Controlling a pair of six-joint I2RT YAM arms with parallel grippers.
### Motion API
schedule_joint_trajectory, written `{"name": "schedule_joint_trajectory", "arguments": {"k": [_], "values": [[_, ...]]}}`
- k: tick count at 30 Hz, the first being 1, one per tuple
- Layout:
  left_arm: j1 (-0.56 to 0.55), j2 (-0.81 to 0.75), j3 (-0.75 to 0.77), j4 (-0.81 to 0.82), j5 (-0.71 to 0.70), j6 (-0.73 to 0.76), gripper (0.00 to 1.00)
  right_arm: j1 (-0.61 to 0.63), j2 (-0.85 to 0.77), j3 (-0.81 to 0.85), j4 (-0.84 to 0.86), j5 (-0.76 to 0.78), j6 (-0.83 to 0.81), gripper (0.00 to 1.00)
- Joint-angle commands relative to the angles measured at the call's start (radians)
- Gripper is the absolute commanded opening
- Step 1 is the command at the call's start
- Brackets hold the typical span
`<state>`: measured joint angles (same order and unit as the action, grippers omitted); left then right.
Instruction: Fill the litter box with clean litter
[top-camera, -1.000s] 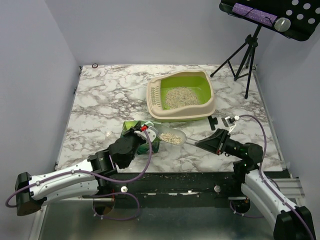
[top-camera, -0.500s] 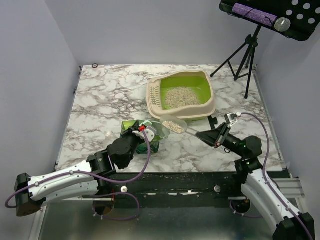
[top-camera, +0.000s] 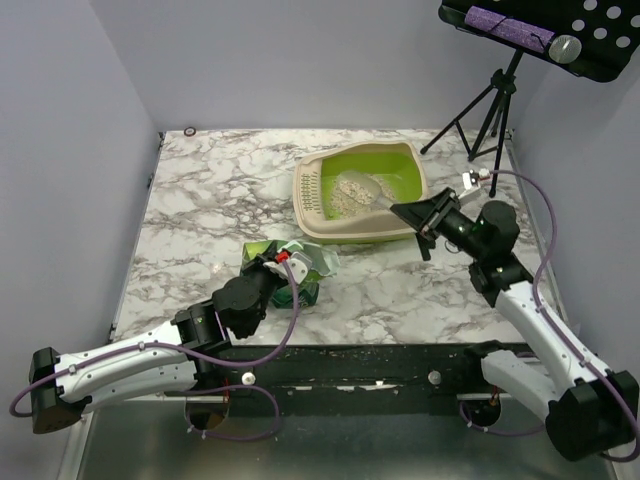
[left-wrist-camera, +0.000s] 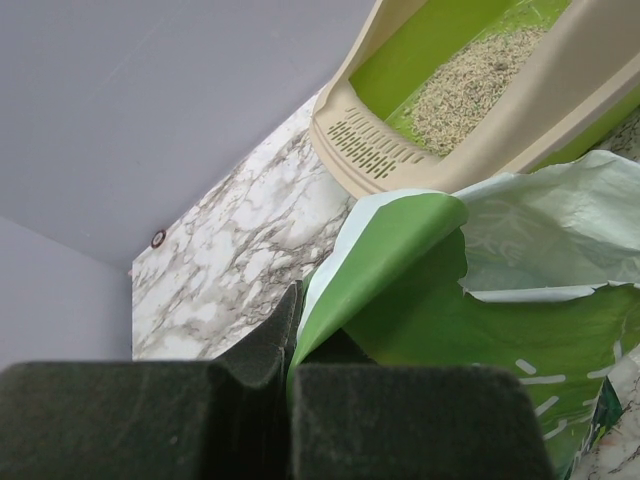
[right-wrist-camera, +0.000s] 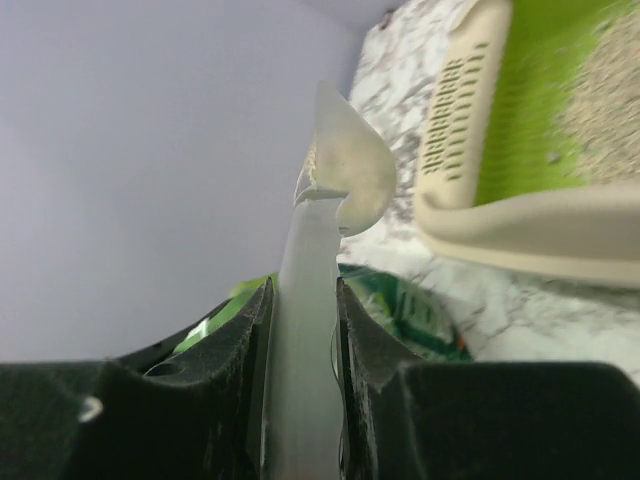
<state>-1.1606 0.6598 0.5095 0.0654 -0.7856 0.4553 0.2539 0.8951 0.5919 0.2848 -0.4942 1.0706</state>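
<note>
**Scoop Over the Tray, Bag Pinched at Its Edge**

A marble-patterned table fills the top view, and a black tripod stand rises just past its far right corner. The litter box sits on the far right part of the table. Its slotted end points left and its lime-green floor is open to the camera. The right arm reaches in from the right, with its wrist just beside the tray's near right rim.

The green bag lies crumpled on the table in front of the tray's near left corner, close to it. From the left wrist, the bag's torn mouth folds open just below the beige wall.

The left gripper is clenched on the bag's edge, which runs straight into the seam between its dark pads.

The right gripper grasps the clear plastic scoop by its handle, pinched flat between the two fingers. The scoop's bowl hangs inside the tray's outline, above the green floor. Its inner surface is dusty, and I cannot tell whether it holds anything.

The litter lies as a pale, grainy heap in the middle of the tray, beneath and around the scoop's bowl.
</note>
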Motion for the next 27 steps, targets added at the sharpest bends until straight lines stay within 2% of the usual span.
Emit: {"name": "schedule_joint_trajectory", "arguments": {"k": [1, 7, 17, 21, 24, 27], "values": [[-0.005, -0.028, 0.032, 0.051, -0.015, -0.017, 0.0, -0.004, 0.126, 0.204, -0.283, 0.164, -0.325, 0.0], [-0.005, -0.032, 0.034, 0.053, -0.023, -0.014, 0.0, -0.004, 0.261, 0.428, -0.596, 0.292, -0.578, 0.0], [-0.005, -0.019, 0.035, 0.047, -0.017, -0.021, 0.0, 0.011, 0.473, 0.696, -0.87, 0.342, -0.814, 0.0], [-0.005, -0.017, 0.035, 0.047, -0.018, -0.023, 0.0, 0.062, 0.58, 0.844, -0.989, 0.446, -0.894, 0.0], [-0.007, -0.014, 0.035, 0.044, -0.021, -0.02, 0.0, 0.123, 0.64, 0.934, -1.059, 0.596, -0.934, 0.0], [-0.007, -0.012, 0.035, 0.045, -0.024, -0.017, 0.0, 0.162, 0.683, 1.0, -1.11, 0.681, -0.96, 0.0]]}}
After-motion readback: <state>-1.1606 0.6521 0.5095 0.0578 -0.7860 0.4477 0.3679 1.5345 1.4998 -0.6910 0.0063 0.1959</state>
